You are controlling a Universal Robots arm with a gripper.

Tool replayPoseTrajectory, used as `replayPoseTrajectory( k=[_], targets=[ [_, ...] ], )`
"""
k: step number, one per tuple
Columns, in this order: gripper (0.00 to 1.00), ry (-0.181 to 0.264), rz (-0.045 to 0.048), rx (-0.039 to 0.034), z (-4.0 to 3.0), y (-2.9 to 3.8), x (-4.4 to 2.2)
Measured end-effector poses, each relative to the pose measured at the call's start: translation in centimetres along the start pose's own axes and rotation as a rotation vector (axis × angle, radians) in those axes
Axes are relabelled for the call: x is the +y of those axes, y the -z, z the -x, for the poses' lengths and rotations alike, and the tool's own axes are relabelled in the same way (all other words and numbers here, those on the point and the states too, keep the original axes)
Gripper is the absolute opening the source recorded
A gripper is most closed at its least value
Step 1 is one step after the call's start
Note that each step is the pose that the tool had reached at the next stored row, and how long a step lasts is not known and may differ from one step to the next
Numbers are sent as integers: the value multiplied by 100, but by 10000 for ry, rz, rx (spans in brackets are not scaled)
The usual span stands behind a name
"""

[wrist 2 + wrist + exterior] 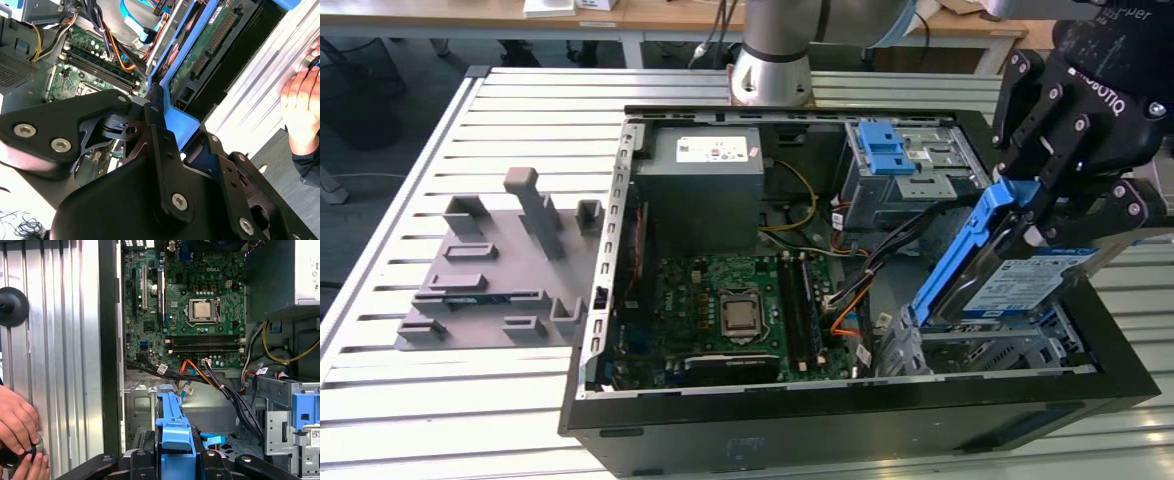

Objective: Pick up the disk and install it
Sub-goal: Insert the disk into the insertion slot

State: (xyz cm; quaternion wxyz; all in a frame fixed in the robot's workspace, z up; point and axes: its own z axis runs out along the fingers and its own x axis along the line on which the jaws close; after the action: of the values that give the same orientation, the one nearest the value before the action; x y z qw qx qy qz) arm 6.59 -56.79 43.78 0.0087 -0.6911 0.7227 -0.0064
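My gripper (pixel 1062 212) is shut on the disk (pixel 1034 285), a silver hard drive with a blue-and-white label in a blue carrier frame (pixel 958 262). In the exterior view the disk hangs tilted over the metal drive bay (pixel 987 352) at the near right corner of the open computer case. The second wrist view shows the black fingers (pixel 159 131) clamping the blue carrier (pixel 176 120), with the drive's green circuit board (pixel 210 45) facing the camera. The carrier's blue edge (pixel 172 426) also rises between the fingers in the first wrist view.
Inside the case are the motherboard (pixel 734 305), a grey power-supply box (pixel 707 170), a grey drive cage with a blue bracket (pixel 887 150) and loose cables (pixel 854 285). A grey fixture (pixel 494 270) lies on the slatted table. A person's hand (pixel 17 427) rests beside the case.
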Motion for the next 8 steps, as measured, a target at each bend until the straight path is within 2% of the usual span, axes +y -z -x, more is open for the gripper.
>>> replayPoseTrajectory(
  k=[8],
  targets=[
    [36,0,0,-1,0,-46,1]
  ],
)
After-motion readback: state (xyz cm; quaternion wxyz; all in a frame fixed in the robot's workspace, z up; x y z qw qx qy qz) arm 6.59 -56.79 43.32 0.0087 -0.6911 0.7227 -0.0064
